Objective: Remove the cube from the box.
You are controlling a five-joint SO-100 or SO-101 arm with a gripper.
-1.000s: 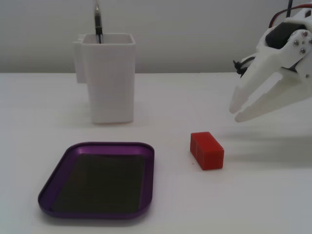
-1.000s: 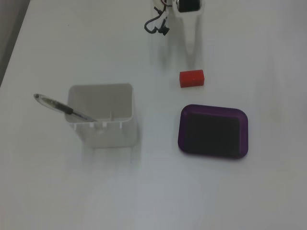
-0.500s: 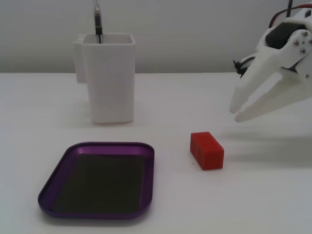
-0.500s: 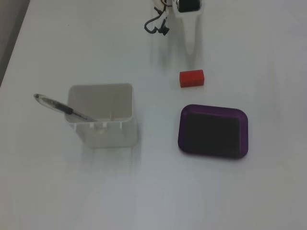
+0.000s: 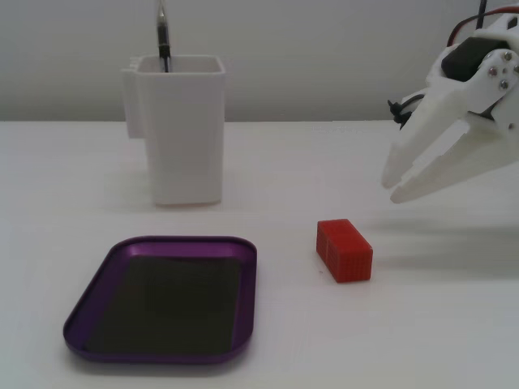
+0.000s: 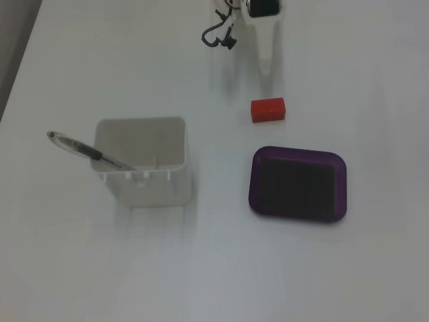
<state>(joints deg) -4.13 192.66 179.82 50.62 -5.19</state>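
The small red cube (image 5: 344,250) lies on the white table, outside the box and just to its right in a fixed view; it also shows in another fixed view (image 6: 268,109), above the box. The box (image 5: 97,316) is a shallow purple tray with a dark bottom and nothing in it; it shows too in the fixed view from above (image 6: 299,155). My white gripper (image 5: 392,186) hangs above the table, up and to the right of the cube and apart from it. Its fingers lie almost together and hold nothing. From above, the gripper (image 6: 269,66) points down toward the cube.
A tall white square container (image 5: 180,130) with a pen (image 6: 87,151) in it stands behind the tray. A black cable clip (image 6: 225,37) hangs beside the arm. The table is plain white.
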